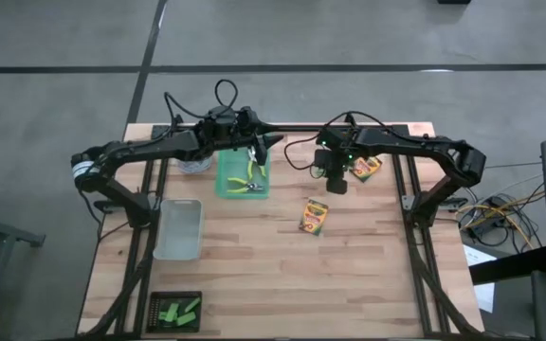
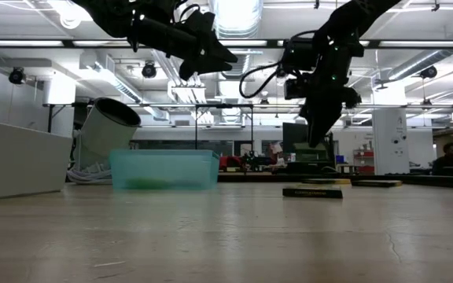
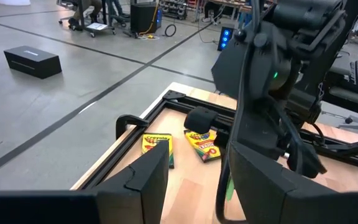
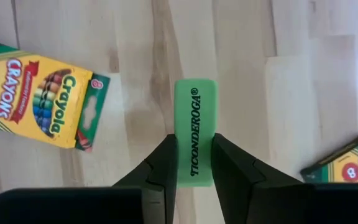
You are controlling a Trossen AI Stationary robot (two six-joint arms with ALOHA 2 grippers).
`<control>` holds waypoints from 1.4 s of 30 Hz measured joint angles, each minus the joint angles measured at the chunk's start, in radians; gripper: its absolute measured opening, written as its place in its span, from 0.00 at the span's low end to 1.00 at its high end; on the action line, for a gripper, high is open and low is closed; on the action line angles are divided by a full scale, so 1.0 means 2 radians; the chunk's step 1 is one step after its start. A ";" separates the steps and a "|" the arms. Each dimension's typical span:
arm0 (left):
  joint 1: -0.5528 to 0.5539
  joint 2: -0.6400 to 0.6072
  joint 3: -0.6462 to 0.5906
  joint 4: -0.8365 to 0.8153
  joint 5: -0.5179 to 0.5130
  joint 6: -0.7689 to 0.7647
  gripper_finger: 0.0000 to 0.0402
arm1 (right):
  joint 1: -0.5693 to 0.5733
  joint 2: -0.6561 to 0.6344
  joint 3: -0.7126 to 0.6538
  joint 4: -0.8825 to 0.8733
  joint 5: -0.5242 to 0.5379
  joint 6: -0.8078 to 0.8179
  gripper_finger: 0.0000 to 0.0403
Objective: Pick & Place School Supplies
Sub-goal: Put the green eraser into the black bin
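Above the desk [image 1: 368, 284], the right gripper [image 4: 194, 163] pinches a green Ticonderoga eraser [image 4: 194, 127]; it should be released close by, while the spread left gripper hovers at the teal tray [image 1: 226, 186] at nine o'clock.

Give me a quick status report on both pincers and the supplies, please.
Right pincer shut on green eraser, lifted above table. Left pincer open, empty, above teal tray. Crayon boxes below; nothing blocking.

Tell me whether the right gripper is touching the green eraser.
Touching. The right wrist view shows the right gripper with both fingers pressed against the sides of the green eraser, held above the table.
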 joint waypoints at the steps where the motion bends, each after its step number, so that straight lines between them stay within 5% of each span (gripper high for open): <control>1: 0.000 0.000 0.000 -0.001 0.000 0.000 0.43 | 0.000 -0.003 0.000 0.000 0.000 0.002 0.19; 18: 0.005 0.000 0.000 -0.006 0.000 -0.021 0.43 | 0.000 -0.085 -0.004 -0.005 -0.005 0.016 0.20; 34: 0.016 -0.001 0.000 -0.010 0.006 -0.493 0.43 | 0.000 -0.162 -0.004 0.101 0.065 0.010 0.21; 42: 0.009 0.002 0.000 -0.014 0.005 -0.543 0.43 | 0.000 -0.144 0.020 0.112 0.064 -0.026 0.20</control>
